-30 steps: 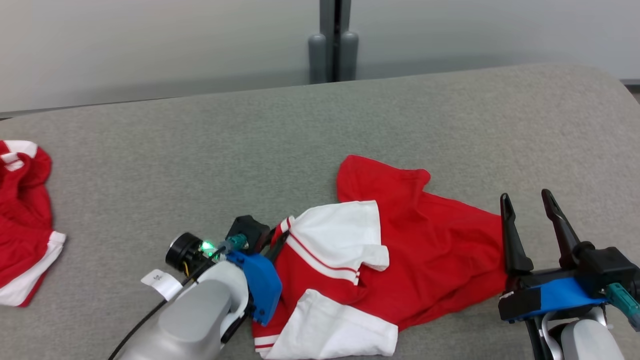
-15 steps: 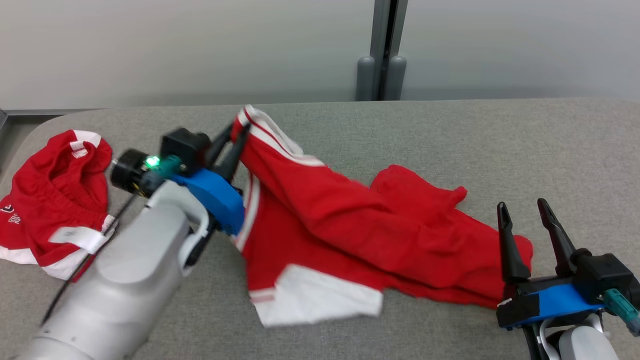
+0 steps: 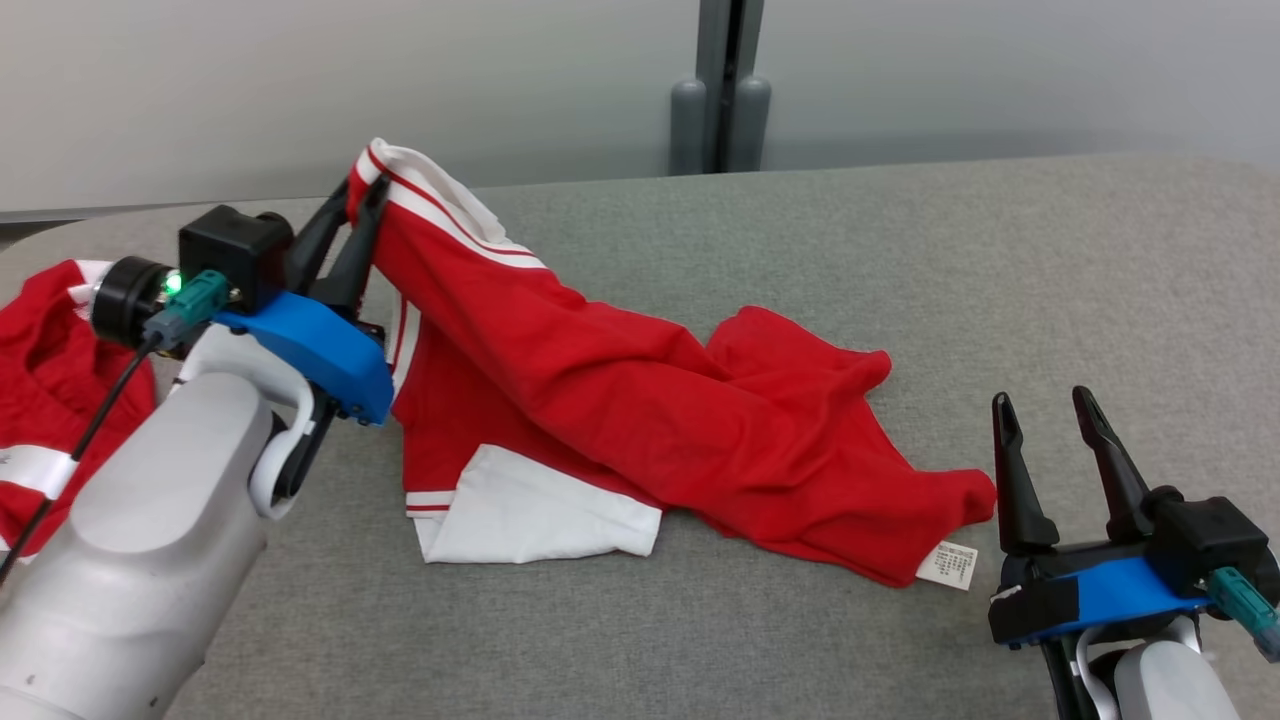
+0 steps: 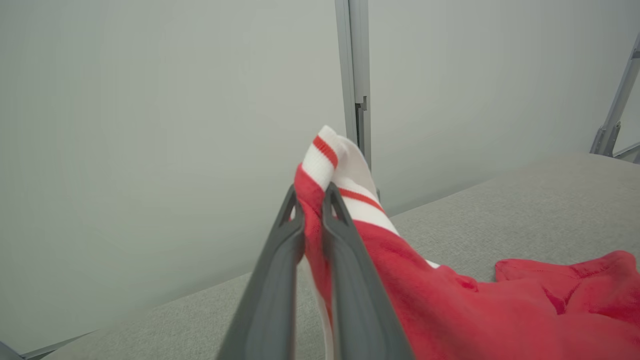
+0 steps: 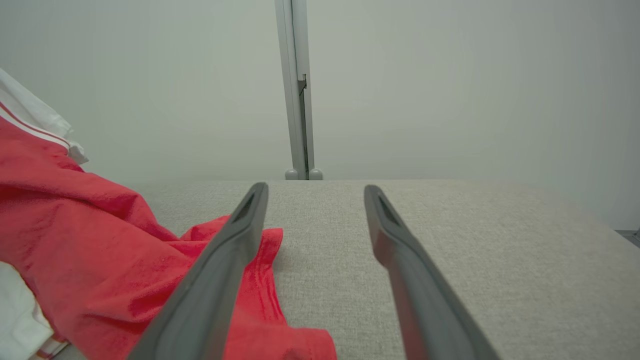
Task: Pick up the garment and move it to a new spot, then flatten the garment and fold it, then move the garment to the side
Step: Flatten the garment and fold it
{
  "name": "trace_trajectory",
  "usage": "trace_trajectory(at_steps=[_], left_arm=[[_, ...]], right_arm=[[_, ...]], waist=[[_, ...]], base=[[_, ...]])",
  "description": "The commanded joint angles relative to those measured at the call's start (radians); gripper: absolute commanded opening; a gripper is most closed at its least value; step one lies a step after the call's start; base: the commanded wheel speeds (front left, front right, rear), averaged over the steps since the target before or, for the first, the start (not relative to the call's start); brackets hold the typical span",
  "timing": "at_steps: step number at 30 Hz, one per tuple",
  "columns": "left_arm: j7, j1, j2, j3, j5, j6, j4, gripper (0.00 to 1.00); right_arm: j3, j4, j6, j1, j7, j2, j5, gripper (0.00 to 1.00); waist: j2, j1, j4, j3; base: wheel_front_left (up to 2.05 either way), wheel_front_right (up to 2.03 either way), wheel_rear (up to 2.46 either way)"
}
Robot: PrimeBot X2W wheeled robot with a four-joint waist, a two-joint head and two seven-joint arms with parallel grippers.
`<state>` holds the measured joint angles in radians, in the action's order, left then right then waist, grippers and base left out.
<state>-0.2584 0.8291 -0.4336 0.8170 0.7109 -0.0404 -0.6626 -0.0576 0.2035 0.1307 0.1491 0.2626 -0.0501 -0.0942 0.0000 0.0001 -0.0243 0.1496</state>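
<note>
Red garments are counted at two: the garment [image 3: 640, 400] with white striped trim, lying mid-table, and a second red garment [image 3: 45, 370] at the left edge, partly hidden behind the left arm. Two grippers are seen. One striped corner is pinched in the narrow jaws of the left gripper [image 3: 362, 195] and held above the grey table [image 3: 950, 250], the rest trailing down. The right gripper [image 3: 1041, 398] is spread wide and empty, just beside the hem and its white label [image 3: 947, 563]. A grey post [image 3: 718, 85] stands behind.
</note>
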Motion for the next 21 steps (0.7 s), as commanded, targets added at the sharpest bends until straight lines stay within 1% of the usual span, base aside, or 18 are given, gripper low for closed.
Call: trace_trajectory(at_steps=[1,7,12,14,15,18,21], left_arm=[[-0.002,0.018,-0.009,-0.008,0.002,0.003,0.000,0.00],[0.007,0.047,-0.034,-0.018,0.007,-0.006,-0.035,0.00],[0.000,0.071,-0.051,-0.036,0.006,-0.012,-0.098,0.00],[-0.003,0.077,-0.052,-0.049,0.002,-0.009,-0.130,0.93],[-0.005,0.076,-0.048,-0.053,-0.001,-0.005,-0.142,1.00],[-0.007,0.067,-0.039,-0.073,-0.014,0.002,-0.163,1.00],[-0.007,0.034,-0.033,-0.117,-0.041,0.006,-0.137,1.00]], right_arm=[[0.001,-0.003,0.000,0.011,0.003,-0.001,-0.004,1.00],[0.003,-0.006,0.000,0.038,0.003,-0.001,-0.001,1.00],[0.004,-0.010,0.000,0.056,0.003,-0.001,-0.004,1.00],[0.007,-0.012,0.000,0.056,0.003,-0.001,-0.005,1.00],[0.007,-0.012,0.000,0.057,0.003,-0.001,-0.007,1.00],[0.004,-0.014,0.000,0.057,0.003,-0.001,-0.007,1.00],[-0.004,-0.014,0.000,0.049,0.003,-0.001,0.000,1.00]], waist=[[0.0000,-0.0001,-0.005,0.004],[0.0000,-0.0001,-0.049,0.051],[0.0000,-0.0001,-0.093,0.095],[0.0000,-0.0001,-0.106,0.109],[0.0000,-0.0001,-0.110,0.113],[0.0000,-0.0001,-0.117,0.121],[0.0000,-0.0001,-0.109,0.118]], base=[[0.00,0.00,0.00],[0.00,0.00,0.00],[0.00,0.00,0.00],[0.00,0.00,0.00],[0.00,0.00,0.00],[0.00,0.00,0.00],[0.00,0.00,0.00]])
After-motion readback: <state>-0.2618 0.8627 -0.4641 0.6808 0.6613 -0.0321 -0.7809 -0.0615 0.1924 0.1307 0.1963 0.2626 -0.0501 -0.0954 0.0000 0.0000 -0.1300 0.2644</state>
